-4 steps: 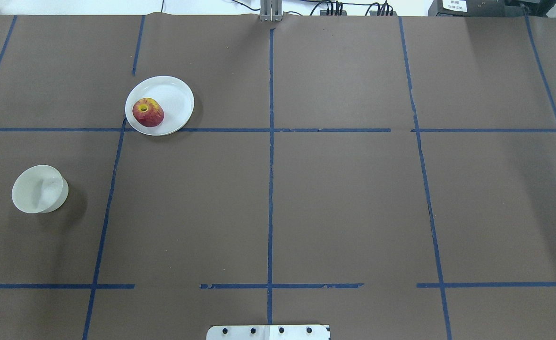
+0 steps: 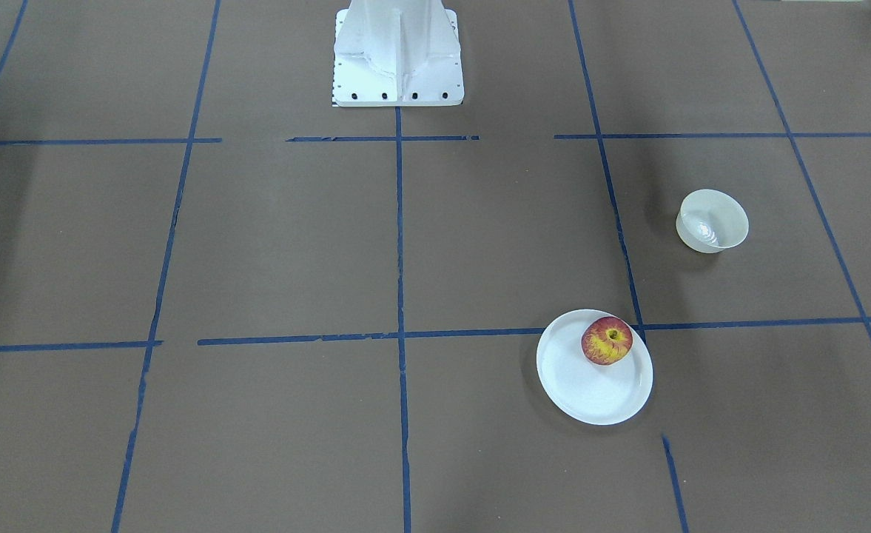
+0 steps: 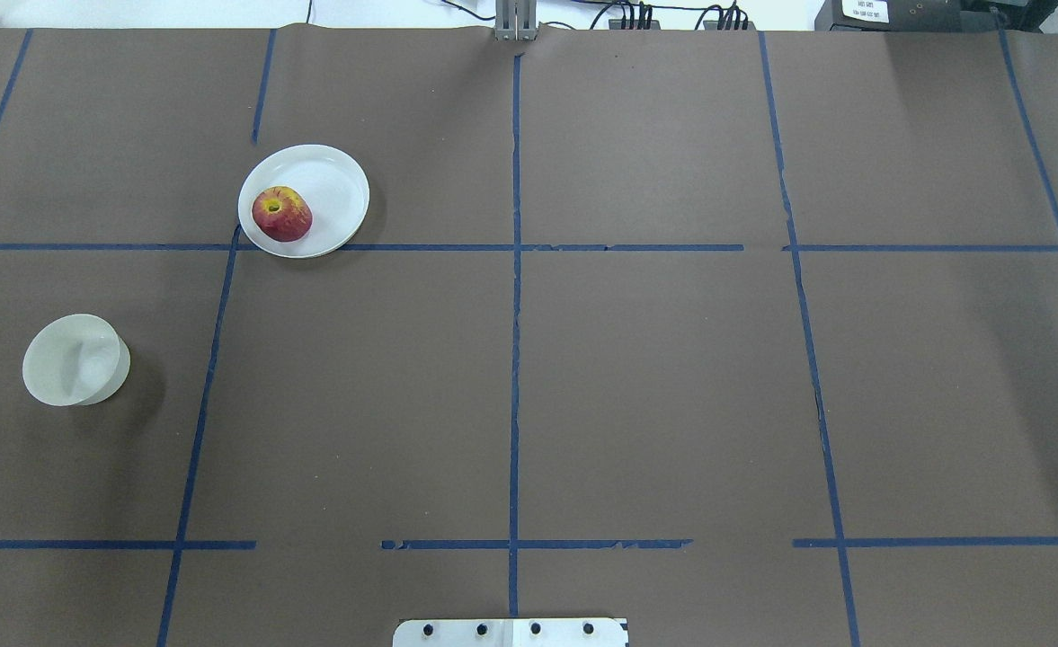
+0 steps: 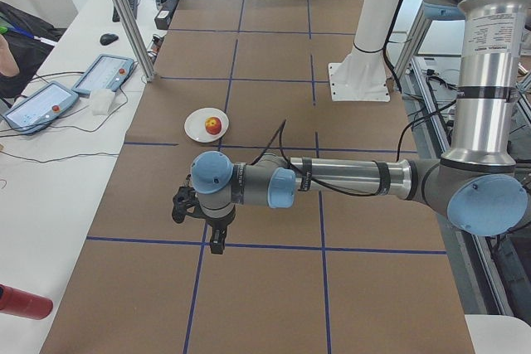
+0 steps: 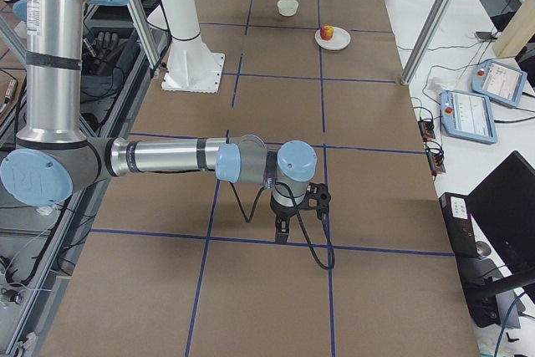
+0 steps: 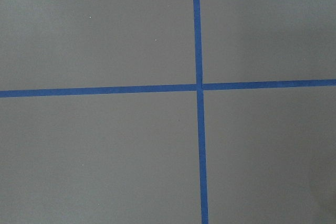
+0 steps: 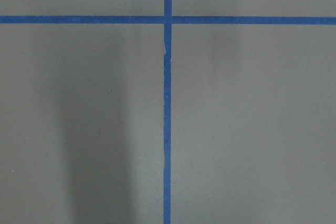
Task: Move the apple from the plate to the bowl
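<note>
overhead exterior view shows the apple resting on the plate, stem dimple up, on the side of the plate toward the robot's left and close to the rim. the plate lies in the left half of the brown-covered table, its near edge overlapping one of the blue tape lines that divide the surface into a grid. the bowl stands upright, well apart from the plate, nearer the robot and farther to its left. the arms show only in the side views. in the exterior left view the left gripper points down over the table at the end of a level, outstretched arm, short of the plate. in the exterior right view the right gripper hangs the same way over a tape line, far from plate and bowl. from these views i cannot tell whether either set of fingers is apart or together. both wrist cameras see only brown surface and crossing tape.
</note>
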`<control>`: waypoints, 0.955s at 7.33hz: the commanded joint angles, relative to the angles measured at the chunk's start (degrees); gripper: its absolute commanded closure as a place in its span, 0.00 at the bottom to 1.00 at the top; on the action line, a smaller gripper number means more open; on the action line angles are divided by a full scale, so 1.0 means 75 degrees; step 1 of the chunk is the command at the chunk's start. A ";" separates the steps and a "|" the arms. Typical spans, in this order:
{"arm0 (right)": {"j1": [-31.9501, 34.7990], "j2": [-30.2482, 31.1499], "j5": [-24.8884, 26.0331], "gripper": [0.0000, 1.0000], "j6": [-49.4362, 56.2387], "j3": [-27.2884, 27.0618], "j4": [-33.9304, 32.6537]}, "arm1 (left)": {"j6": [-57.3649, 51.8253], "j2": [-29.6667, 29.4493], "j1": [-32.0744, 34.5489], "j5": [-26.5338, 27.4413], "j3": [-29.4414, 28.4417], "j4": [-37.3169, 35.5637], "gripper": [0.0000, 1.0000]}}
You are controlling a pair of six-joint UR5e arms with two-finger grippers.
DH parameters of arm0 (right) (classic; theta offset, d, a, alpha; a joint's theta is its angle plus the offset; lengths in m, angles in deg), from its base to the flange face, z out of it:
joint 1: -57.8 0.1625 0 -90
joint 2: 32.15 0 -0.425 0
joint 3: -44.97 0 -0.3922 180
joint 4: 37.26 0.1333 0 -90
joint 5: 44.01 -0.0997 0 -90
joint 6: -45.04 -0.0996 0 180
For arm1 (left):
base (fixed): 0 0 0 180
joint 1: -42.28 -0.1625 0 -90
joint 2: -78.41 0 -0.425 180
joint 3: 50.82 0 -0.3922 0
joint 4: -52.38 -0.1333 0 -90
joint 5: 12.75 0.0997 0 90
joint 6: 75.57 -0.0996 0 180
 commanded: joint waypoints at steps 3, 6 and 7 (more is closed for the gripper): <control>0.0000 0.0000 0.0000 0.00 0.0000 -0.0008 0.0002 | 0.1439 -0.1381 -0.1245 0.0447 0.0697 -0.0221 0.00; 0.0000 0.0000 0.0000 0.00 0.0000 -0.0008 0.0002 | 0.4173 -0.2573 -0.3585 0.1088 0.1290 -0.0562 0.00; 0.0000 0.0000 0.0000 0.00 0.0000 -0.0008 0.0002 | 0.5107 -0.2983 -0.4382 0.1532 0.1068 -0.0551 0.00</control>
